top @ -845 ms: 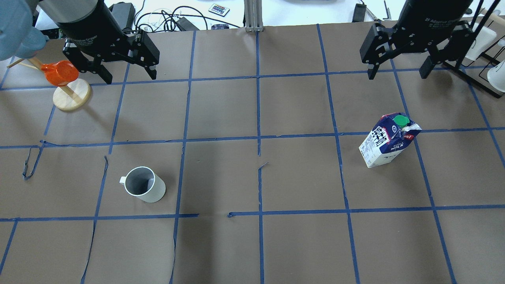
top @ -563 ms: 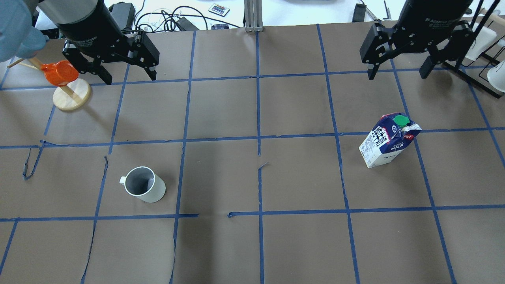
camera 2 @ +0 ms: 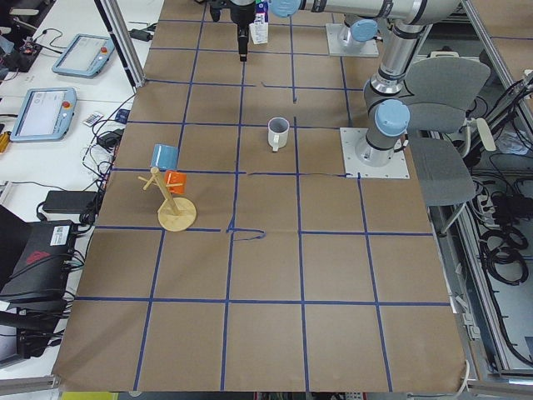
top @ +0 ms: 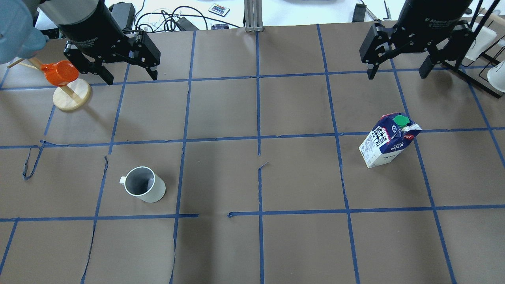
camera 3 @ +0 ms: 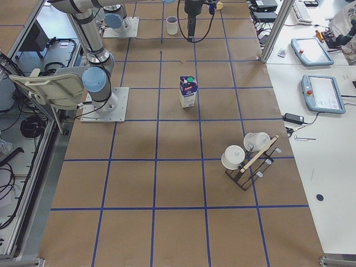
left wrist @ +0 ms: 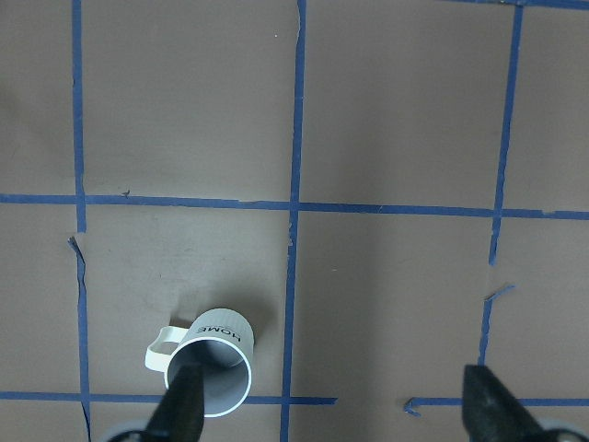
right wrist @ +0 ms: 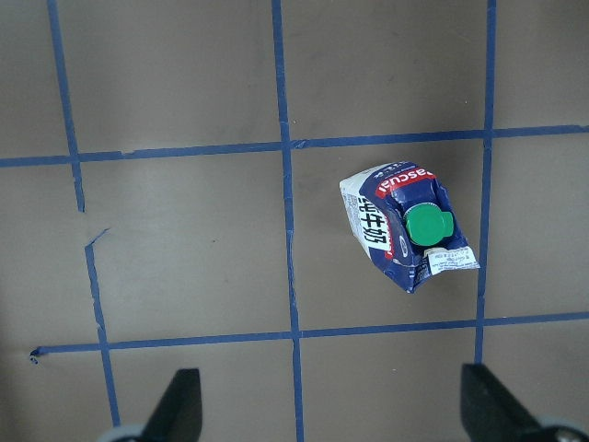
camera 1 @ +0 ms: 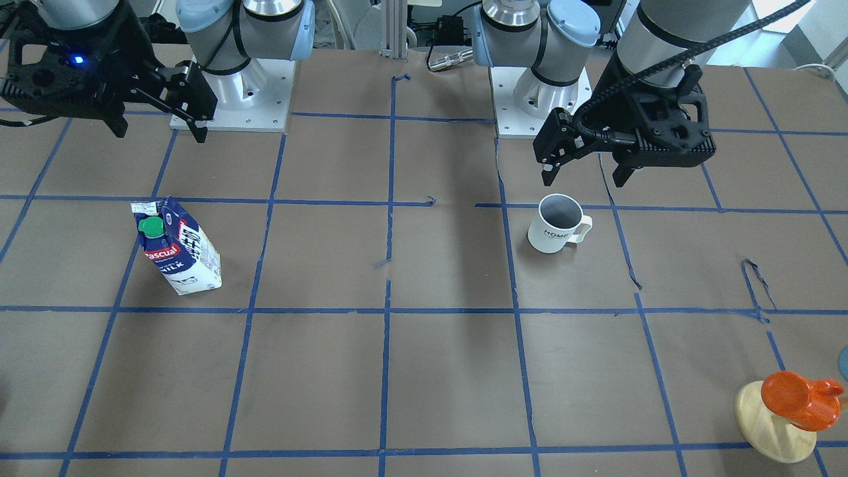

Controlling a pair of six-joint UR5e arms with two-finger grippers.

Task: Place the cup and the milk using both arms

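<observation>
The white mug marked "HOME" stands upright on the left half of the table; it also shows in the front view and the left wrist view. The blue and white milk carton with a green cap stands on the right half, and shows in the front view and the right wrist view. My left gripper is open and empty, high above the table and beyond the mug. My right gripper is open and empty, high and beyond the carton.
An orange cup hangs on a wooden stand with a pale disc base at the far left. A black rack with white mugs stands at the far right. Cables lie past the far edge.
The left gripper has not visibly moved. The cup, the milk and the right gripper have not visibly moved.
</observation>
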